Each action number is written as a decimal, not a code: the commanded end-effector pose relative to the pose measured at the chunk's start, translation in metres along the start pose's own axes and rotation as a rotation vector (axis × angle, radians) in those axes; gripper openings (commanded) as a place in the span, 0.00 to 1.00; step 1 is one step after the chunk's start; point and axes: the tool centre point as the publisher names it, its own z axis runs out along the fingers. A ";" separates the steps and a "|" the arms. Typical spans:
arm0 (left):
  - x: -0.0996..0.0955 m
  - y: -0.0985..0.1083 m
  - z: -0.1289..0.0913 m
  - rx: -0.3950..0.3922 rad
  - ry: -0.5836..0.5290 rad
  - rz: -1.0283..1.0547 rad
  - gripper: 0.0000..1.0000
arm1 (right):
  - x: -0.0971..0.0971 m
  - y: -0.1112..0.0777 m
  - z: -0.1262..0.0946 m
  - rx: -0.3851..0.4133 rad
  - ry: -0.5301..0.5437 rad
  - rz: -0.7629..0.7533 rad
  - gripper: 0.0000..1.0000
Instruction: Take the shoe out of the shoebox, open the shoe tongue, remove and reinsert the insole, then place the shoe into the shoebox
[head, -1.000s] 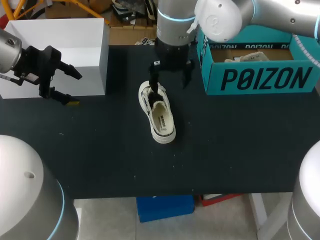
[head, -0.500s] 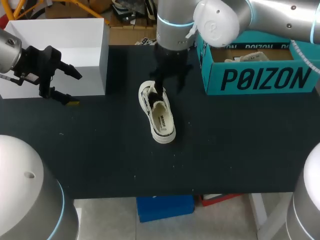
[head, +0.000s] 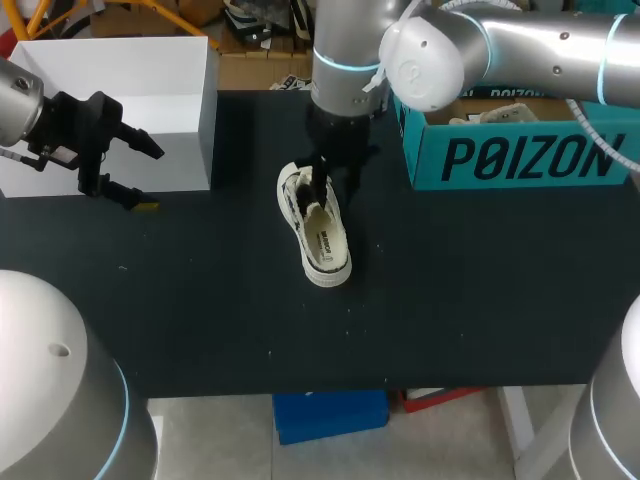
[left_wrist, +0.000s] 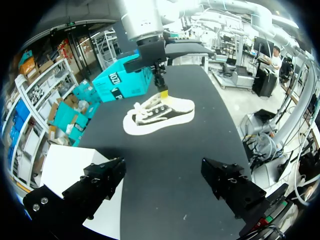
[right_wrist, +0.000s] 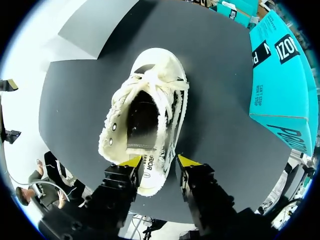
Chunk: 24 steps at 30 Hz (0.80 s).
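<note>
two fingers (right_wrist: 131, 162) of the right gripper (right_wrist: 160, 161) hang parted and empty over the white sneaker (right_wrist: 150, 100), mid-tabletop toward the far edge, and should pinch only its tongue (right_wrist: 146, 92), peeling it forward gently; the left gripper (head: 147, 178) idles open by the left edge.

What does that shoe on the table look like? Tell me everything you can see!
The shoe is a low cream-white sneaker that looks like canvas, with frayed edges, white laces, dark side markings and a pale sole. It stands upright on the black table, near the teal shoebox but not in it. Its mouth is open. The right gripper hangs at its middle; contact is unclear.
</note>
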 end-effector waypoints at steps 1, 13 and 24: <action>0.001 0.001 0.001 0.000 -0.003 0.002 1.00 | -0.002 0.006 0.004 0.008 0.003 -0.006 0.39; 0.001 0.001 0.001 0.000 -0.003 0.002 1.00 | -0.016 0.011 0.010 0.008 -0.001 -0.016 0.38; 0.001 0.001 0.001 0.000 -0.003 0.002 1.00 | -0.015 0.013 0.024 0.003 0.002 -0.017 0.34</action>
